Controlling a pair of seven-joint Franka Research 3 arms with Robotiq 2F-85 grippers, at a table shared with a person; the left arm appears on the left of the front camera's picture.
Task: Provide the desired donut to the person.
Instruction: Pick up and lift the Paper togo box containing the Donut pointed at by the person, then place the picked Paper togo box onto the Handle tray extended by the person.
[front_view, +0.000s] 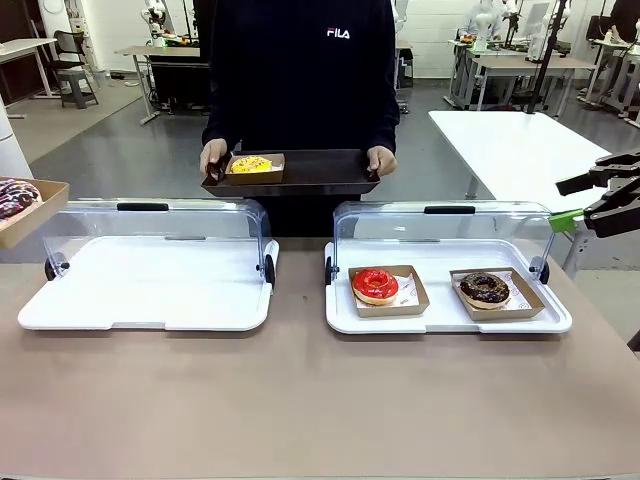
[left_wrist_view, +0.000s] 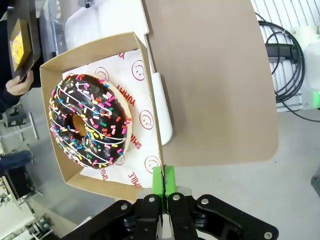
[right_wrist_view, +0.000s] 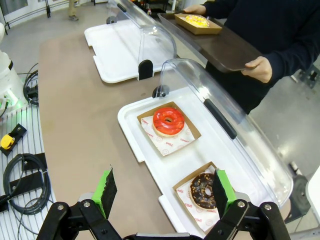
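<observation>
A chocolate donut with coloured sprinkles (left_wrist_view: 90, 122) lies in a brown cardboard box (left_wrist_view: 52, 75). My left gripper (left_wrist_view: 163, 187) is shut on that box's rim and holds it in the air; the box (front_view: 25, 205) shows at the far left edge. The person (front_view: 300, 70) stands at the far side holding a dark tray (front_view: 320, 172) with a yellow donut (front_view: 251, 165) in its own box. My right gripper (right_wrist_view: 164, 192) is open and holds nothing, hovering above the right display tray; it also shows at the right edge (front_view: 582, 200).
Two white display trays with raised clear lids sit on the brown table. The left one (front_view: 145, 290) holds nothing. The right one (front_view: 445, 320) holds a red-glazed donut (front_view: 375, 285) and a chocolate donut (front_view: 485, 289), each in a box. Cables (right_wrist_view: 22, 175) lie beside the table.
</observation>
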